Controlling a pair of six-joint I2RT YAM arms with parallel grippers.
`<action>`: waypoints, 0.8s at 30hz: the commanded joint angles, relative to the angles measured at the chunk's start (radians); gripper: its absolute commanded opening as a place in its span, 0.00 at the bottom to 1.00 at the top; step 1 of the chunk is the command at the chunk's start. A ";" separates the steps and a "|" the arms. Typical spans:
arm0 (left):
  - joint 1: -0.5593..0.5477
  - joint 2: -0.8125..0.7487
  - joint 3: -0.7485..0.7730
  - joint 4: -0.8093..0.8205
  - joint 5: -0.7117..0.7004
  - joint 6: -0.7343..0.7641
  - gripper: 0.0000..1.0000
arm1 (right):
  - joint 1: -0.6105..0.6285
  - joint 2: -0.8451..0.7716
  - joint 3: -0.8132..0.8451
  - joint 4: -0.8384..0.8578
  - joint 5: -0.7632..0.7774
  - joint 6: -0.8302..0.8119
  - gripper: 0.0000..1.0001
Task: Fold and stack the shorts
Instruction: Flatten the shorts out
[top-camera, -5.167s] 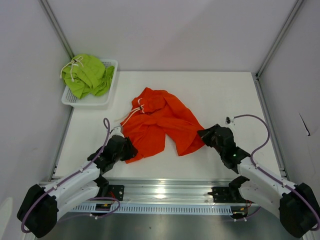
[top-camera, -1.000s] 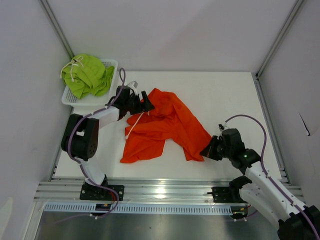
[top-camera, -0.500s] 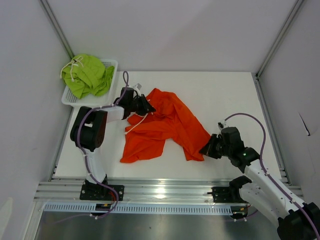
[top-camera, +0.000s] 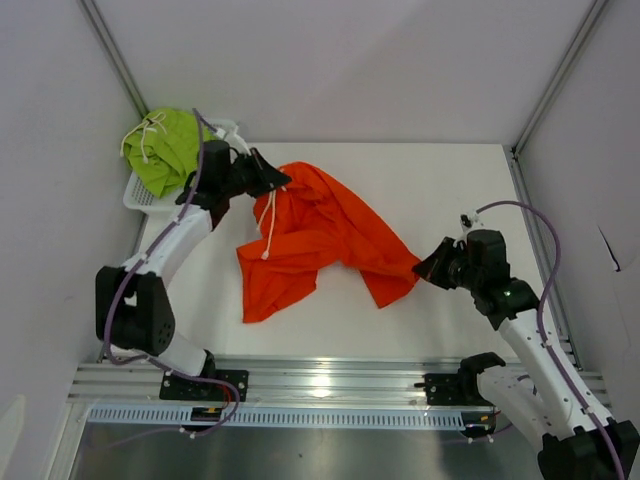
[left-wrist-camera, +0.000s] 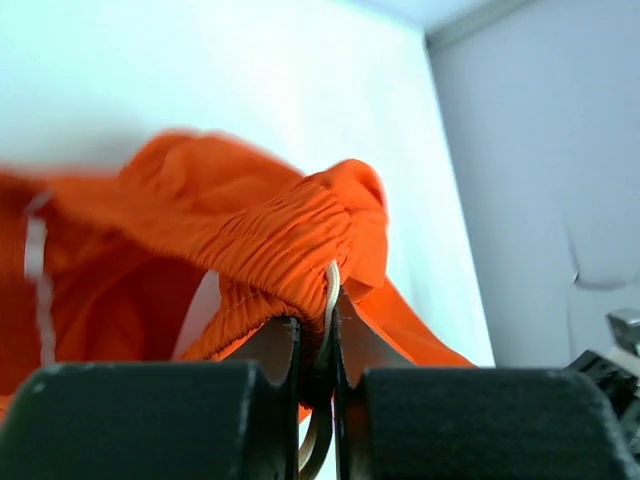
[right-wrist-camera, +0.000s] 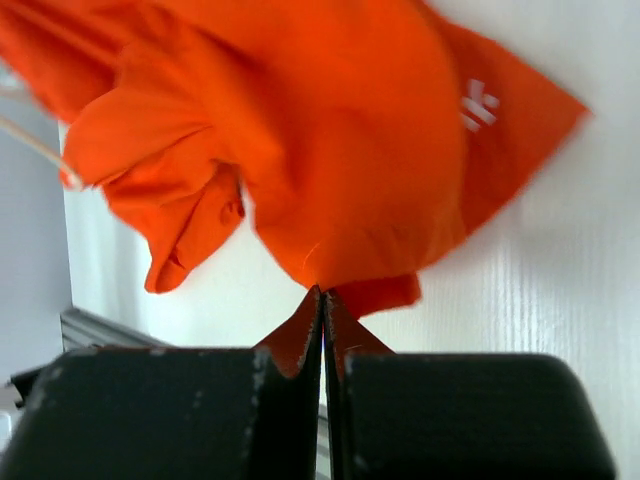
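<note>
The orange shorts (top-camera: 325, 235) lie spread and rumpled across the middle of the table. My left gripper (top-camera: 278, 178) is shut on their elastic waistband (left-wrist-camera: 300, 240) and white drawstring (left-wrist-camera: 328, 300), holding that end lifted at the back left. My right gripper (top-camera: 425, 272) is shut on a leg hem of the orange shorts (right-wrist-camera: 330, 180) at the right. The lime green shorts (top-camera: 165, 148) sit bunched in the white basket (top-camera: 140, 196) at the back left, behind my left arm.
The white mesh basket stands at the table's back left corner against the left wall. Grey walls close in on both sides. The metal rail (top-camera: 320, 385) with the arm bases runs along the near edge.
My left gripper has lifted the waistband up and back toward the basket. My right gripper has lifted the leg hem a little. The shorts are stretched wider between them.
</note>
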 joint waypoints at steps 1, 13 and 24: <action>0.045 -0.137 0.122 -0.153 -0.060 -0.001 0.00 | -0.058 0.025 0.083 0.010 0.000 -0.045 0.00; 0.050 -0.369 0.360 -0.451 -0.170 -0.020 0.00 | -0.405 0.169 0.424 -0.006 -0.174 -0.046 0.00; 0.037 -0.763 0.102 -0.451 -0.276 -0.120 0.00 | -0.697 0.145 0.566 -0.091 -0.442 -0.066 0.00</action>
